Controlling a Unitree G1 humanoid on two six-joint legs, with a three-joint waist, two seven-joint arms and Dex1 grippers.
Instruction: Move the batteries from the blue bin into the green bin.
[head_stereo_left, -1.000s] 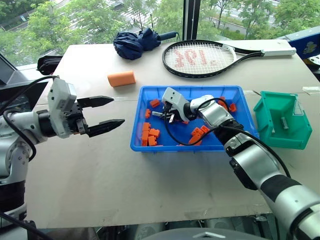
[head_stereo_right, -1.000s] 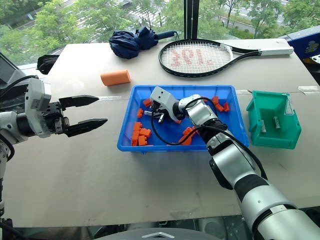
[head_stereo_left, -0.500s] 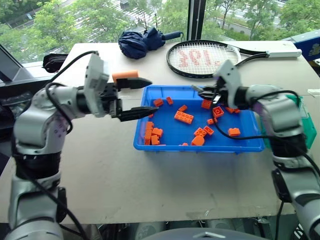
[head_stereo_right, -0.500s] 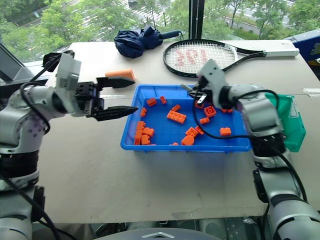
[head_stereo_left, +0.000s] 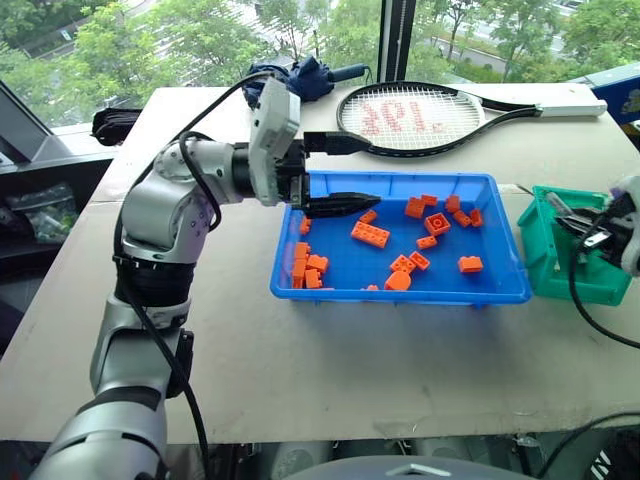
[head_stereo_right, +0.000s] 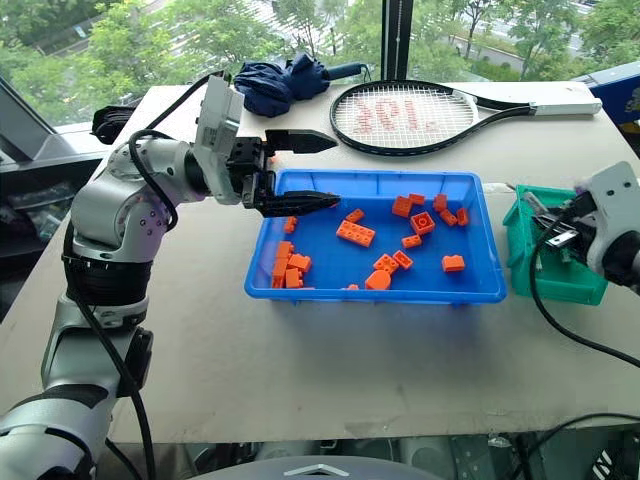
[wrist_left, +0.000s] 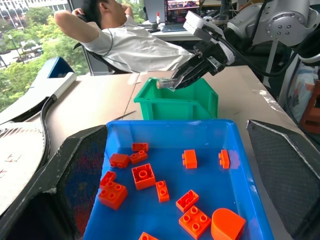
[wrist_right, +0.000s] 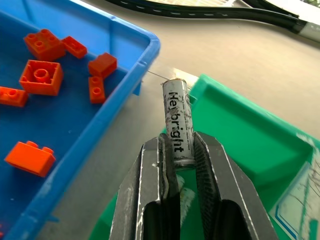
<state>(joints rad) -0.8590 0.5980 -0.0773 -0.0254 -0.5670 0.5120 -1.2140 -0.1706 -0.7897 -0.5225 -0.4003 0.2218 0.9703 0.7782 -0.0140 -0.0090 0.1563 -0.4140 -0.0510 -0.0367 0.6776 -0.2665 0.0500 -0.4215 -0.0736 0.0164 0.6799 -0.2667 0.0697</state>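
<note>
The right gripper (wrist_right: 176, 150) pinches a battery (wrist_right: 176, 121) over the green bin (head_stereo_right: 545, 262), which sits just right of the blue bin (head_stereo_right: 300, 290). The left gripper (head_stereo_right: 318, 170) hangs spread wide over the blue bin's far-left corner. Orange bricks (head_stereo_right: 355, 232) litter that bin; a racket (head_stereo_right: 420, 102) and folded umbrella (head_stereo_right: 280, 82) lie beyond it

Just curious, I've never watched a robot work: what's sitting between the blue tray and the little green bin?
Only a narrow strip of bare tabletop separates the blue bin from the green bin, seen in the right wrist view.
</note>
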